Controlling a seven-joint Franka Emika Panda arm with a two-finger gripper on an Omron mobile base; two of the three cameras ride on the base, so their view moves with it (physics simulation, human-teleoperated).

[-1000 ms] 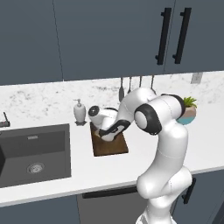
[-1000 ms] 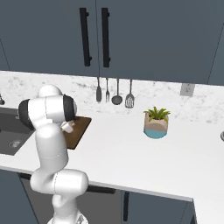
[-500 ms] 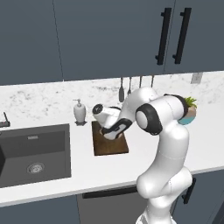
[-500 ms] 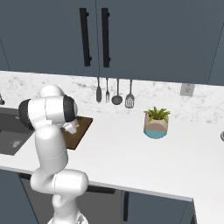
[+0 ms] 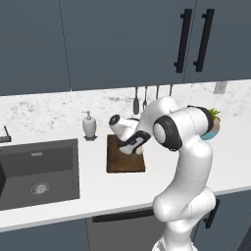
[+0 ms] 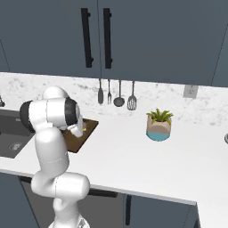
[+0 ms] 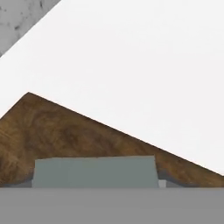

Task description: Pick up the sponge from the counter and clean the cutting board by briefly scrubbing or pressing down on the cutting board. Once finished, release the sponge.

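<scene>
We're low over the cutting board now, tool right down at its far right part. In the hand cam the sponge sits grey-green face toward us btw the tips, resting on the wood near the board's corner, white counter beyond. From the right cam there's a bit of yellow under the hand at the board edge. Tbh we can't tell if the tool is clamped on it or loose, the tips are hidden by the sponge.

Vs a sec ago the wrist has slid a little across the board, the board itself has shifted a bit too. So imo this is the scrub stroke, w/ letting go of the sponge left to do.
</scene>
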